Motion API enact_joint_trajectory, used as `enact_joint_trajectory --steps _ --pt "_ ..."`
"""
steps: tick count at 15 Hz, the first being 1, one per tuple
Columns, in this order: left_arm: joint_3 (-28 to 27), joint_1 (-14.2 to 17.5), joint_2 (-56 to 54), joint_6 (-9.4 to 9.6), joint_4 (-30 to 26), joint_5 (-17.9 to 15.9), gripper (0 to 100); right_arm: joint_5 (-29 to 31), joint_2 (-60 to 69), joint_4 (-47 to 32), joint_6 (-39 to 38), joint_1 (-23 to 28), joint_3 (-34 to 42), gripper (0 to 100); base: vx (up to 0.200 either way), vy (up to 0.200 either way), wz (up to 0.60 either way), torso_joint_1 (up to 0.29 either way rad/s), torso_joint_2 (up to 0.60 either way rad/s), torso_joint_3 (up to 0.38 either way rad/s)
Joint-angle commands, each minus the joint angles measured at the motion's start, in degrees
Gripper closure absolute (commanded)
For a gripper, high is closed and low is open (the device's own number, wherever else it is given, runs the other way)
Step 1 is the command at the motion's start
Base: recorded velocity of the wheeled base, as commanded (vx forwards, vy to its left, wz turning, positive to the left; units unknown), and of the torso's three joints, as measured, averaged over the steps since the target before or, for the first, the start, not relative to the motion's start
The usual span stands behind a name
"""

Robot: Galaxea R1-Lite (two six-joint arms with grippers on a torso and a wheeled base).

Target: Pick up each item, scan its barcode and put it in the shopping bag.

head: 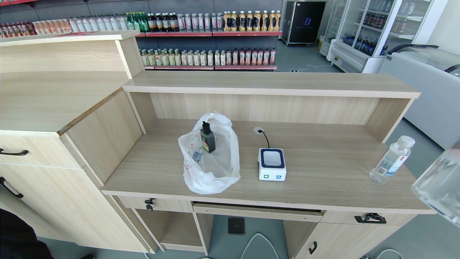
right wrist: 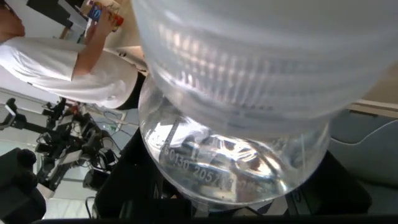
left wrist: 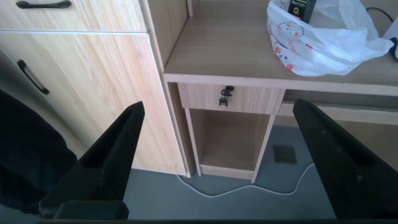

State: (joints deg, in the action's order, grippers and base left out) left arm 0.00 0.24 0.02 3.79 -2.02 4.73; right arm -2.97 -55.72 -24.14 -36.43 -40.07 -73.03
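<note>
Left pincer [left wrist: 217,104] spread wide and empty, below the tabletop [head: 323,158] front edge, shopping bag [head: 215,172] with pump bottle [head: 207,138] above and beyond it, right pincer [right wrist: 236,211] clamped on clear water bottle [right wrist: 249,93] past the tabletop's right edge, in head view scanner [head: 272,163] and second water bottle [head: 391,160] between the pincers.

Far out at three o'clock from the scanner [head: 272,163], a clear bottle [head: 439,187] runs off the picture's edge; the left wrist view crops the shopping bag [left wrist: 323,43]; the shelf bottles [head: 201,21] at twelve o'clock are too small to tell apart.
</note>
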Motion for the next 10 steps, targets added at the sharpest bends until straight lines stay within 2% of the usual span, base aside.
enact_joint_trajectory --steps 1,6,8,10 --pt "0.00 0.02 -0.02 -0.01 0.00 0.02 0 0.07 0.62 -0.12 -0.05 -0.62 0.70 100 0.000 0.000 0.00 0.000 0.00 0.000" --pt "0.00 0.02 -0.02 -0.01 0.00 0.02 0 1.22 0.09 0.76 0.30 -0.01 7.99 100 0.000 0.000 0.00 0.000 0.00 0.000" --pt "0.00 0.02 -0.02 -0.01 0.00 0.02 0 5.17 -3.16 5.94 0.21 -0.18 12.39 100 0.000 0.000 0.00 0.000 0.00 0.000" --pt "0.00 0.02 -0.02 -0.01 0.00 0.02 0 5.52 -5.62 12.54 0.21 -0.27 15.73 100 0.000 0.000 0.00 0.000 0.00 0.000"
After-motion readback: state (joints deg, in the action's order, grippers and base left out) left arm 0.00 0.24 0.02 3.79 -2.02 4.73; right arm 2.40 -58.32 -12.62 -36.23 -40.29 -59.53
